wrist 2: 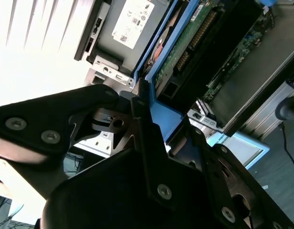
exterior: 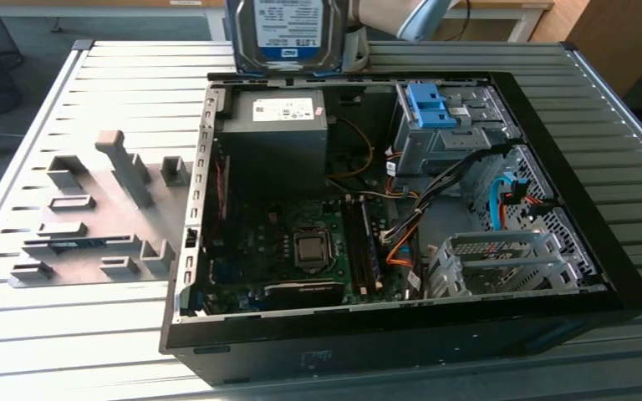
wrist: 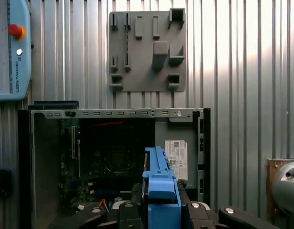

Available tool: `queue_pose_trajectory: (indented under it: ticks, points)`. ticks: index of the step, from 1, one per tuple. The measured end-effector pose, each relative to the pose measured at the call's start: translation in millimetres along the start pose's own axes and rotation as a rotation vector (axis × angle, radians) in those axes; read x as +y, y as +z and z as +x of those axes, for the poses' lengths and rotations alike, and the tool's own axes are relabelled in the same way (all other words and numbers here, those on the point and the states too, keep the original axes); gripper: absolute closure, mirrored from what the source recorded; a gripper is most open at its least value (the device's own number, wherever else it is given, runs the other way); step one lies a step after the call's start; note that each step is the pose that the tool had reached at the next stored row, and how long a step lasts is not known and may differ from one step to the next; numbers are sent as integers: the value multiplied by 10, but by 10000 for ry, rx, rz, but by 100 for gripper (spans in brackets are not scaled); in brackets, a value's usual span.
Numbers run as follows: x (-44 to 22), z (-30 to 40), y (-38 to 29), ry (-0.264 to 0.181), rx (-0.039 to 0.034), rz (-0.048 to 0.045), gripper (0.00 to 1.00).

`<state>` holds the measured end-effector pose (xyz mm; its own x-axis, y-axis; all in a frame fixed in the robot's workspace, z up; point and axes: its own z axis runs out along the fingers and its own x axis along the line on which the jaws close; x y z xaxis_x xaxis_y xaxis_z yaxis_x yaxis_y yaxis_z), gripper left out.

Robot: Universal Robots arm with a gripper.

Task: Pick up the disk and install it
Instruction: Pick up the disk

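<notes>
The disk (exterior: 285, 33) hangs over the case's (exterior: 433, 342) far rim; fixture plate (exterior: 109, 219) beside case, on the exterior view's left.

The disk (exterior: 287, 33) is flat, silver and shaped like a box. It has a white and blue label (exterior: 288, 21) and a blue frame (wrist: 158, 191) around its sides. It is up in the air, standing almost straight, above the bench (exterior: 76, 317) edge far off in the exterior view. The claw (wrist 2: 158, 117) grips it by the frame.
</notes>
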<state>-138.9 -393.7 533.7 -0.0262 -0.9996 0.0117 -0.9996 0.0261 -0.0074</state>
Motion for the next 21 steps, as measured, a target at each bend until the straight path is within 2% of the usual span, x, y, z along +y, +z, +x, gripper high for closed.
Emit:
queue_pose_trajectory:
  ticks: [2,4,16,18,21]
  points:
    - [-81,11,6,0,-1,1,63]
    - [-114,45,15,-1,1,-1,63]
    - [-161,444,93,0,-1,1,63]
    - [-214,476,103,0,-3,2,63]
    - [-326,482,115,-1,1,0,63]
